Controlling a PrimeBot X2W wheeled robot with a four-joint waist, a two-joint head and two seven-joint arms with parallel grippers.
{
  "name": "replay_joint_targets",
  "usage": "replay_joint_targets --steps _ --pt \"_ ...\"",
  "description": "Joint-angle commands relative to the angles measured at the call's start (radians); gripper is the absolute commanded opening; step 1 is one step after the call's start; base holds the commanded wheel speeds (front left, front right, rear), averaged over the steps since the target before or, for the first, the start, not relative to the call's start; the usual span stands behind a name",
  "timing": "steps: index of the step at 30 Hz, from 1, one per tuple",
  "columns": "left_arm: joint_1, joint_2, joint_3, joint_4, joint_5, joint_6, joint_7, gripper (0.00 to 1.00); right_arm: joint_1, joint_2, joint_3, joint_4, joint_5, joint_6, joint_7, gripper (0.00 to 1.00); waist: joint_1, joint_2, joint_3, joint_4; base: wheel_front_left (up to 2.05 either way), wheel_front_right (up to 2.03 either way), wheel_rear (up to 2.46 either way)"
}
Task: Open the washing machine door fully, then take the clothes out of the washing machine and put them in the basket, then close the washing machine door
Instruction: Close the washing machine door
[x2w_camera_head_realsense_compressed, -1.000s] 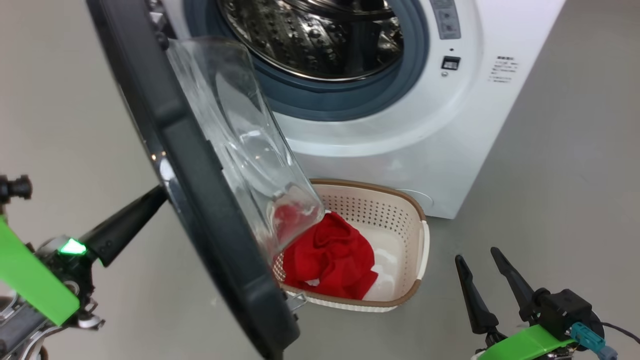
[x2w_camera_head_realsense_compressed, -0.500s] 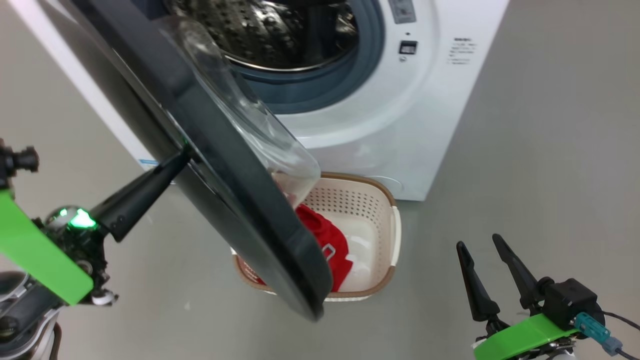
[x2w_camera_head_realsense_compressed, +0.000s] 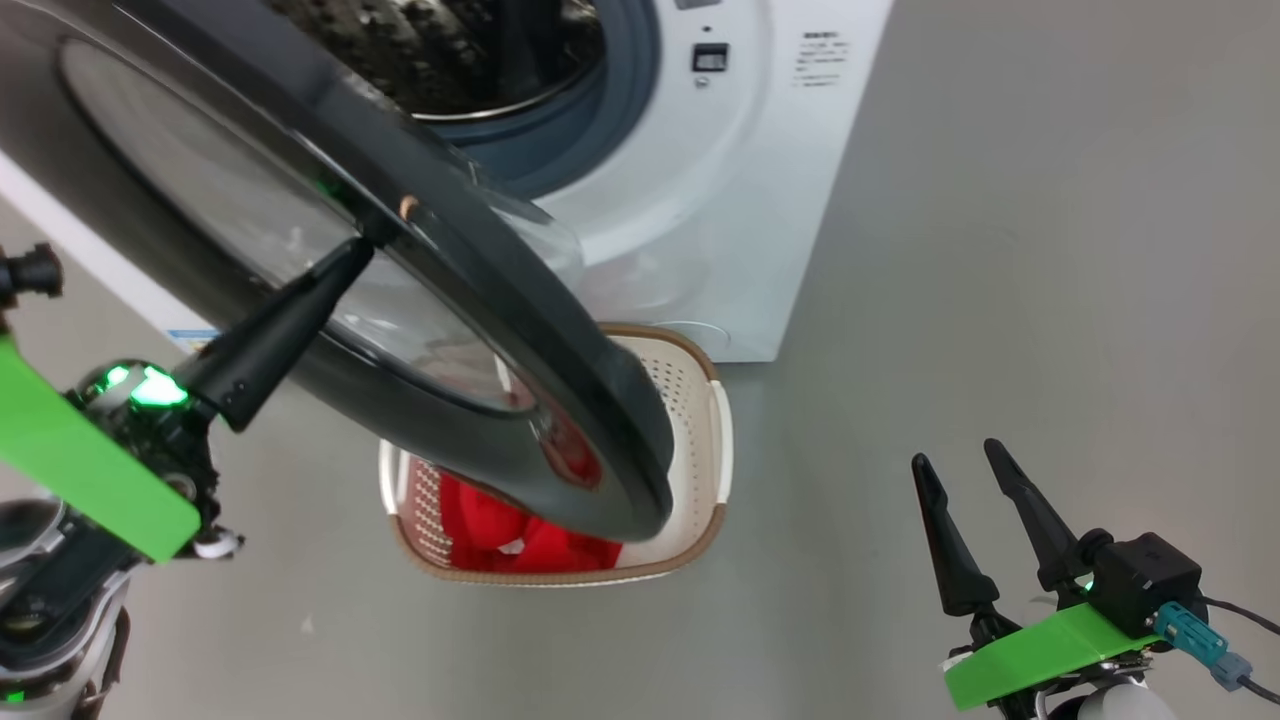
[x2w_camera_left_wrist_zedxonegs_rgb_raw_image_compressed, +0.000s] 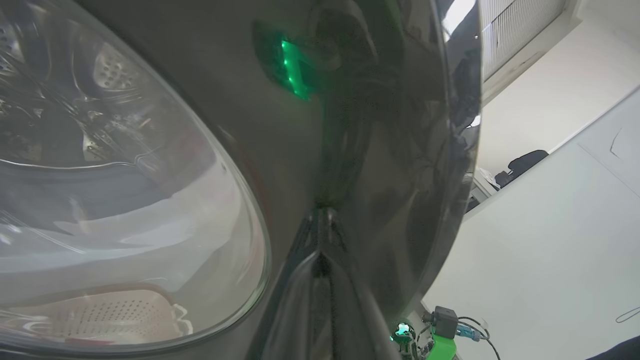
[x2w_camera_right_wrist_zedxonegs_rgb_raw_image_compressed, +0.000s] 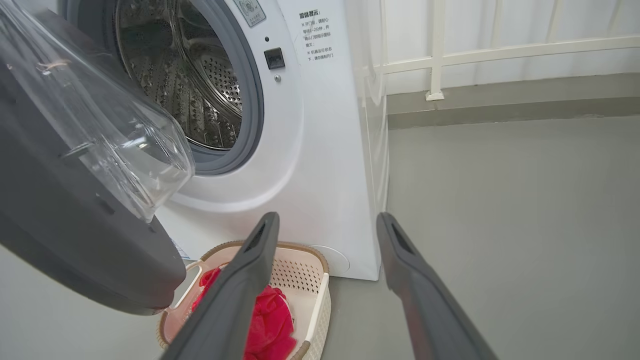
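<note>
We see the clothes (x2w_camera_head_realsense_compressed: 500, 535) already in the basket (x2w_camera_head_realsense_compressed: 715, 440); only closing remains. Our left gripper (x2w_camera_head_realsense_compressed: 355, 250), jaws clenched, presses the washing machine door (x2w_camera_head_realsense_compressed: 560, 330); right gripper (x2w_camera_head_realsense_compressed: 965, 480) jaws released.

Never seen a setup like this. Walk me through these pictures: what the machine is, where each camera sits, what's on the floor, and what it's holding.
This is a wheeled robot with two arms, each ending in a gripper with two long dark fingers. One picture comes from a camera on its head, looking down. The other two come from cameras on its wrists, looking along the fingers.

In front stands a white washing machine with its steel drum showing. The washing machine door, round with a black rim and a clear glass centre, is partly open. The left gripper is shut, its tip pressed against the door's outer face. The left wrist view shows that face up close.

On the grey floor below the door sits a cream basket with red clothes in it.

The right gripper is open and holds nothing, hanging over the floor to the right.
</note>
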Motion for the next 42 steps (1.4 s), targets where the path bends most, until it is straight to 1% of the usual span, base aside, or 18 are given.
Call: replay_joint_targets --steps 1,22,42 --pt "-0.056 0.052 0.034 -0.011 0.013 -0.007 -0.020 0.00 -0.030 -0.002 0.024 -0.028 0.021 0.005 -0.006 1.00 0.0000 -0.0001 0.021 -0.028 0.00 0.00 0.00" --pt "-0.229 0.134 -0.086 0.142 0.036 -0.007 -0.217 0.00 -0.062 -0.002 0.037 -0.038 0.065 0.005 -0.006 1.00 0.0000 -0.0001 0.084 -0.138 0.00 0.00 0.00" --pt "-0.388 0.191 -0.191 0.262 0.032 -0.007 -0.354 0.00 -0.088 -0.002 0.044 -0.049 0.092 0.005 -0.006 1.00 0.0000 -0.0001 0.136 -0.198 0.00 0.00 0.00"
